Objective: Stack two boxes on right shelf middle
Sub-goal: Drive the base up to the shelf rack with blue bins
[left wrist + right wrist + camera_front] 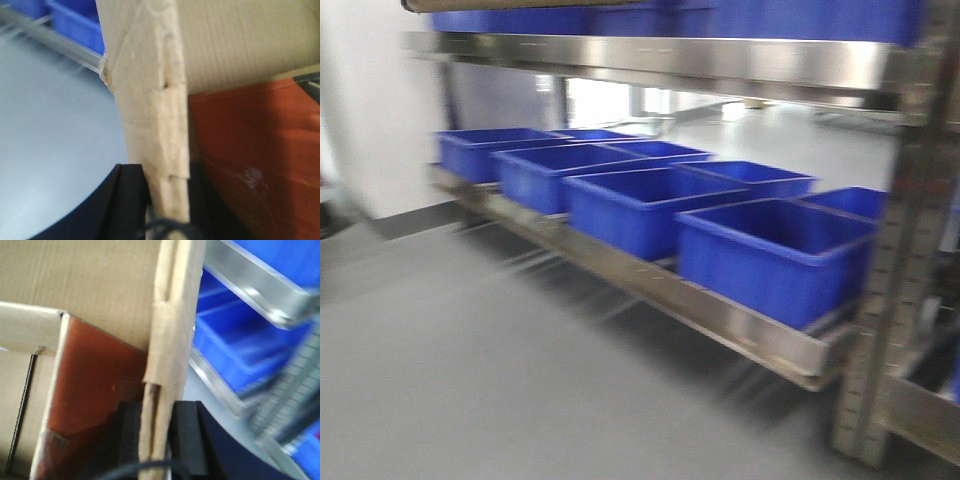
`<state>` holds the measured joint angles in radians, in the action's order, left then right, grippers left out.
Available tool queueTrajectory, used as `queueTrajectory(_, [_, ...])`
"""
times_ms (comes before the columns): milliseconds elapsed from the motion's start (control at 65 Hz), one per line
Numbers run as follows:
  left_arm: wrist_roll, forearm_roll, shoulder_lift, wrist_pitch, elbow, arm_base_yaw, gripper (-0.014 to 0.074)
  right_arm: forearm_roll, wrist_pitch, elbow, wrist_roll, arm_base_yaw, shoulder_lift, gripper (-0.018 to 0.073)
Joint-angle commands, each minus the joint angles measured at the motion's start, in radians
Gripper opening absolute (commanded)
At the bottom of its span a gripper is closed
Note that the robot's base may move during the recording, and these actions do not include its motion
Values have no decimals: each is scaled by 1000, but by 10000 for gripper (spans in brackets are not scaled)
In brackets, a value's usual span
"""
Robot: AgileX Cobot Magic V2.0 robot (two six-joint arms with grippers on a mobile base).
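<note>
Cardboard box point(155, 100) walls fill both wrist views, each standing upright and pinched at the bottom centre of the frame. The left gripper point(167, 200) is clamped tight on one flap edge and the right gripper point(157, 435) on another. Across the front view runs the steel shelf point(650, 60), its lower level lined with blue bins point(770, 250). No box rests on any visible level, so the task looks to be at the carrying stage, with placing and stacking both left.

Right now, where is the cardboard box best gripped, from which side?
Grip the cardboard box by its thin walls, edge-on over each free edge, one wall per arm, as left gripper and right gripper do; the panels fit between the jaws.
</note>
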<state>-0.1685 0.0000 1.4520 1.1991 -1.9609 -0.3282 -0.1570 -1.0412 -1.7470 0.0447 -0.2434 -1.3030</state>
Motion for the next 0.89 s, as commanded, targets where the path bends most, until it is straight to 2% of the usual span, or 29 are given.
queueTrajectory(0, [8, 15, -22, -23, -17, 4, -111, 56, 58, -7, 4, 11, 9, -154])
queueTrajectory(877, [8, 15, -22, -23, -17, 4, -111, 56, 58, -7, 4, 11, 9, -154])
